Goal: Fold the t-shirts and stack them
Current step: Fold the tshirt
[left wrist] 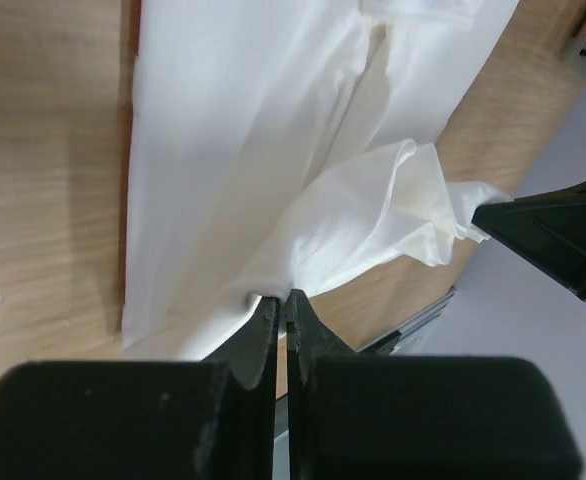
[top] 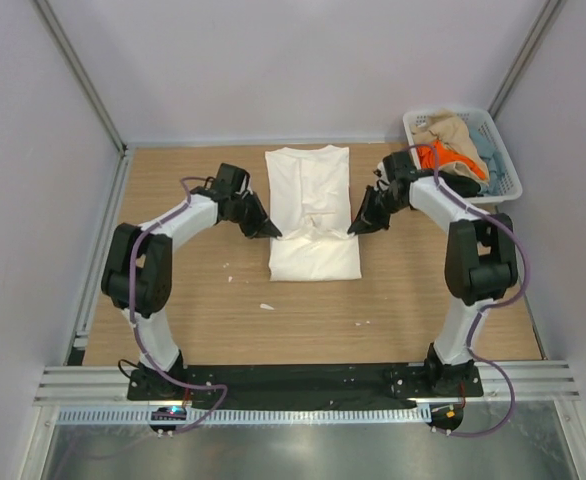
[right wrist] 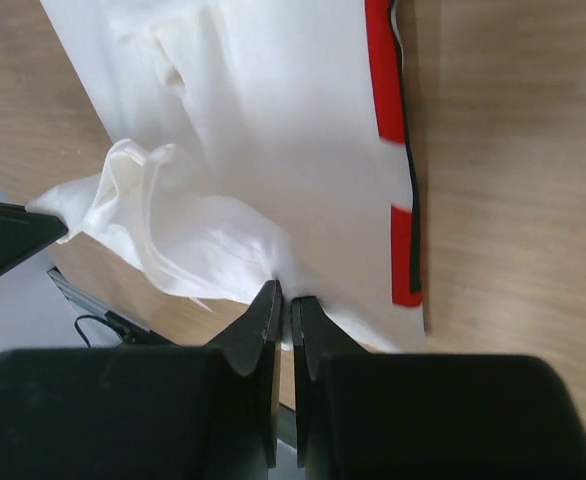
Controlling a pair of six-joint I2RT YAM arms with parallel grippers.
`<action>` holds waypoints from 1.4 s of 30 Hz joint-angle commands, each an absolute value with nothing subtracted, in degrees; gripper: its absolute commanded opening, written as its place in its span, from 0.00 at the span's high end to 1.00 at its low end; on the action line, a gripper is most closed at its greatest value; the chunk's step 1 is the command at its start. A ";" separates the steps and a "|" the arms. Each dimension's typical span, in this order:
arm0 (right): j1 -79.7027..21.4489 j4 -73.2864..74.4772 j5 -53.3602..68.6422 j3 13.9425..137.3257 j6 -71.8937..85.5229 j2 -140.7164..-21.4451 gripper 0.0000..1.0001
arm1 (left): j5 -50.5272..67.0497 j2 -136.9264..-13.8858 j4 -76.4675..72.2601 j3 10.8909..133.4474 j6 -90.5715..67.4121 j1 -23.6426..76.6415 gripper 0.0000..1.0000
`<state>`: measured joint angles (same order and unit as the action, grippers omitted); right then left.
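One white cloth t-shirt [top: 313,200] lies in the middle of the wooden worktop [top: 173,320], folded into a long narrow panel that runs away from the arms. Two black grippers meet it near its closer end, the left gripper [top: 271,231] at its left edge and the right gripper [top: 355,228] at its right edge. The fingers of each are closed on a pinch of the white cloth, and a crumpled ridge of fabric runs between them. In the right wrist view two red printed patches and a black line show along the shirt's edge; the rest of the print is hidden by the cloth.

One white plastic lattice basket [top: 505,160] stands in the far right corner. It holds a heap in four colours: a tan t-shirt [top: 451,130], an orange t-shirt [top: 441,157], a pale blue t-shirt [top: 485,148] and a black t-shirt [top: 463,185]. They are bunched together and their outlines cannot be told apart. A few pale specks [top: 266,306] on the worktop are too small to identify.
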<state>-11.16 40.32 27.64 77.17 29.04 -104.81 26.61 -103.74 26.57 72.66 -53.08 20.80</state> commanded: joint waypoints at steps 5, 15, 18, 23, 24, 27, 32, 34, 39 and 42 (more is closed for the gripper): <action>-9.58 48.43 28.92 95.09 24.96 -116.89 0.99 | 31.73 -112.22 25.84 82.44 -51.33 16.53 1.00; -8.96 48.52 31.11 100.46 24.96 -120.41 0.99 | 33.66 -116.54 25.14 87.28 -51.77 15.91 1.00; -8.62 48.34 31.38 101.60 25.22 -121.37 0.99 | 34.01 -117.94 25.05 87.80 -51.86 15.56 1.00; -8.35 49.13 31.46 104.32 25.14 -123.66 0.98 | 34.19 -119.27 24.96 88.77 -51.68 14.94 1.00; -8.35 49.13 31.64 104.67 25.14 -124.10 0.98 | 34.10 -119.44 24.96 88.94 -51.68 14.85 1.00; -8.09 49.31 31.90 106.17 24.70 -125.59 0.98 | 33.66 -120.41 24.96 89.21 -51.68 14.50 1.00; -7.47 49.92 31.38 108.19 23.64 -128.58 0.91 | 32.70 -123.65 25.49 91.49 -50.80 14.24 0.96; -7.21 49.92 31.12 109.15 22.94 -130.42 0.80 | 31.73 -124.27 25.93 92.37 -50.01 14.24 0.88; -7.21 57.02 24.54 118.90 19.17 -133.68 0.57 | 28.23 -123.32 32.06 99.46 -44.75 14.24 0.68; -7.38 61.34 17.24 122.17 15.48 -130.97 0.46 | 22.95 -118.50 36.90 102.30 -39.39 14.24 0.61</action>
